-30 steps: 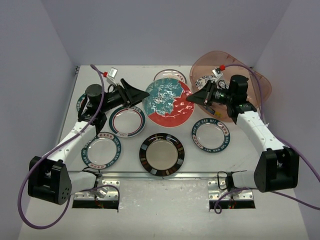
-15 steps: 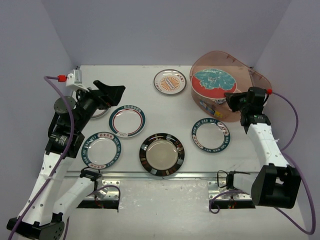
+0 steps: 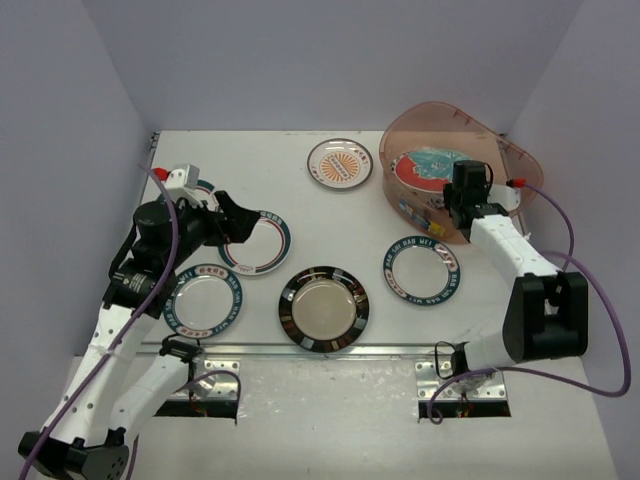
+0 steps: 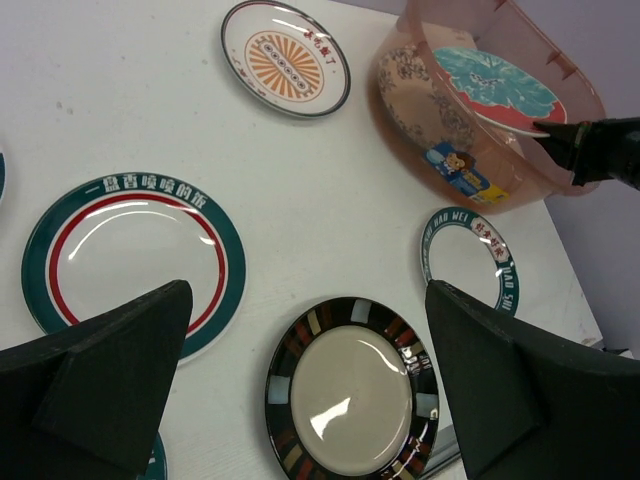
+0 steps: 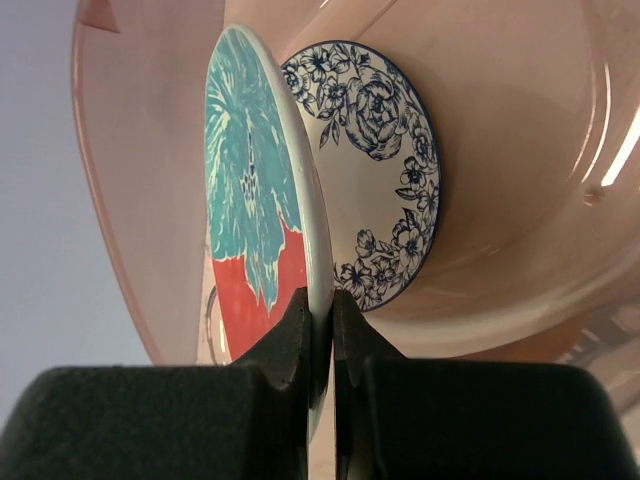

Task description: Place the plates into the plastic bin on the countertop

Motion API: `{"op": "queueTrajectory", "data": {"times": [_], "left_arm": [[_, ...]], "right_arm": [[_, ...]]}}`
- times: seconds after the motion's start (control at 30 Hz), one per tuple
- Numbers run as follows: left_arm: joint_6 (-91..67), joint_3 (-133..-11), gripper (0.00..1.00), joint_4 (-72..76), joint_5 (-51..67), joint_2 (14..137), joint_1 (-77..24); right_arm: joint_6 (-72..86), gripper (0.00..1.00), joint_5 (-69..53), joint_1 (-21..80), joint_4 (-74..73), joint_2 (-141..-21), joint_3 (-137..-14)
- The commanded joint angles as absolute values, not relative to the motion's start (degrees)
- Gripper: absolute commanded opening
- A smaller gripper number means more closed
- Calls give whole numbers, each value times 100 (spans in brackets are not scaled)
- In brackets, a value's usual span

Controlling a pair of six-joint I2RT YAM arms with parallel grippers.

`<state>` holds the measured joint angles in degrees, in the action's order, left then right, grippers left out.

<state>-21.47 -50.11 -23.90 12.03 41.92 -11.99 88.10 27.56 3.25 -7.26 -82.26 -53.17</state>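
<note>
The plastic bin (image 3: 500,160) stands at the far right of the countertop (image 3: 330,215). My right gripper (image 3: 451,192) reaches into it, shut on the rim of the teal-and-red floral plate (image 3: 428,167), held on edge (image 5: 255,200) in front of a blue-patterned plate (image 5: 385,200) leaning on the bin wall (image 5: 520,150). My right gripper's (image 5: 320,320) jaws pinch the rim. My left gripper (image 3: 235,222) is open and empty above a teal-and-red-ringed plate (image 3: 258,242). In the left wrist view my left gripper (image 4: 320,400) spans the black-rimmed plate (image 4: 350,385).
On the countertop lie an orange-centred plate (image 3: 340,163), the black-rimmed plate (image 3: 323,308), and teal-lettered plates at right (image 3: 421,270) and left (image 3: 203,298). Another plate (image 3: 203,190) is partly hidden under the left arm. A metal rail (image 3: 330,348) runs along the front edge.
My right gripper carried the floral plate from the middle of the countertop into the bin. My left arm drew back to the left, then came over the ringed plate.
</note>
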Motion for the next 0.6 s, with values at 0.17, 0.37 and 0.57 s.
{"op": "queueTrajectory", "data": {"times": [0.17,0.37,0.57], "left_arm": [[-2023,-4034,100,-2046,1437,3658,-1216],[-1969,-4013,100,-2039,1524,3612,-1234],[-1978,-3999,100,-2048,1512,3612,-1266]], "right_arm": [[9369,0,3801,519,18,-8890,-6490],[9294,5,3716,527,-62,-9421,-6766],[9063,8,3727,510,-184,-9764,-6934]]}}
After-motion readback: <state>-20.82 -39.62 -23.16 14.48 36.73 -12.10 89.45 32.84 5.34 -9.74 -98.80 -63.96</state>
